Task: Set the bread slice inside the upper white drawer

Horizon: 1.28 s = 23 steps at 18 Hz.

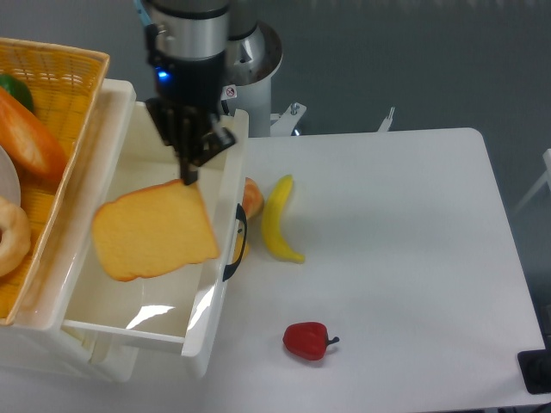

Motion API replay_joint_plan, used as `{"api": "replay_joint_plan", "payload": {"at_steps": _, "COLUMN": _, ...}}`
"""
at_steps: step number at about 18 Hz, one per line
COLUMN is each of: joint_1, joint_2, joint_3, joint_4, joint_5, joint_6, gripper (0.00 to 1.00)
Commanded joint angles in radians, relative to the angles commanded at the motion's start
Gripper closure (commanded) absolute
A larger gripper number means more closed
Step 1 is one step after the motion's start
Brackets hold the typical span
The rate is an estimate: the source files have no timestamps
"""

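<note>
The drawer (225,258) stands pulled out, its cavity open to the camera. Over that cavity hangs the bread (153,230), tilted, apparently clear of the drawer floor. The gripper (189,176) pinches the bread's top corner nearest the drawer's handle side. This looks like the placing step: next it should lower slightly and release. Beside the drawer's handle lies a banana (279,219).
</note>
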State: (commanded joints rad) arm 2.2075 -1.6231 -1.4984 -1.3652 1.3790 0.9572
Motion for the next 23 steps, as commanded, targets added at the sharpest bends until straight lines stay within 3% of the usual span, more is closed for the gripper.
{"api": "replay_joint_plan", "payload": {"at_steps": 1, "joint_1": -0.005, "joint_2": 0.014, "joint_3": -0.026, "joint_4": 0.000, "joint_5": 0.000, "joint_6": 0.008, "gripper": 1.00}}
{"api": "replay_joint_plan", "payload": {"at_steps": 3, "joint_1": -0.008, "joint_2": 0.026, "joint_3": -0.055, "joint_4": 0.000, "joint_5": 0.000, "joint_6": 0.009, "gripper": 0.85}}
{"api": "replay_joint_plan", "payload": {"at_steps": 5, "joint_1": -0.008, "joint_2": 0.025, "joint_3": -0.056, "joint_4": 0.002, "joint_5": -0.003, "joint_6": 0.009, "gripper": 0.54}}
{"api": "replay_joint_plan", "payload": {"at_steps": 9, "joint_1": -0.009, "joint_2": 0.012, "joint_3": -0.056, "joint_4": 0.000, "joint_5": 0.002, "joint_6": 0.006, "gripper": 0.12}}
{"api": "replay_joint_plan", "payload": {"at_steps": 12, "joint_1": -0.006, "joint_2": 0.009, "joint_3": -0.049, "joint_4": 0.002, "joint_5": 0.008, "joint_6": -0.003, "gripper": 0.01}}
{"api": "replay_joint_plan", "payload": {"at_steps": 14, "joint_1": 0.017, "joint_2": 0.011, "joint_3": -0.048, "joint_4": 0.006, "joint_5": 0.011, "joint_6": -0.003, "gripper": 0.01}}
{"api": "replay_joint_plan", "payload": {"at_steps": 16, "joint_1": 0.099, "joint_2": 0.015, "joint_3": -0.043, "joint_4": 0.015, "joint_5": 0.011, "joint_6": -0.002, "gripper": 0.00}}
{"api": "replay_joint_plan", "payload": {"at_steps": 21, "joint_1": 0.268, "joint_2": -0.007, "joint_3": -0.022, "joint_4": 0.132, "joint_5": 0.006, "joint_6": 0.011, "gripper": 0.00}}
{"api": "replay_joint_plan", "payload": {"at_steps": 23, "joint_1": 0.339, "joint_2": -0.026, "joint_3": -0.013, "joint_4": 0.141, "joint_5": 0.005, "joint_6": 0.011, "gripper": 0.00}}
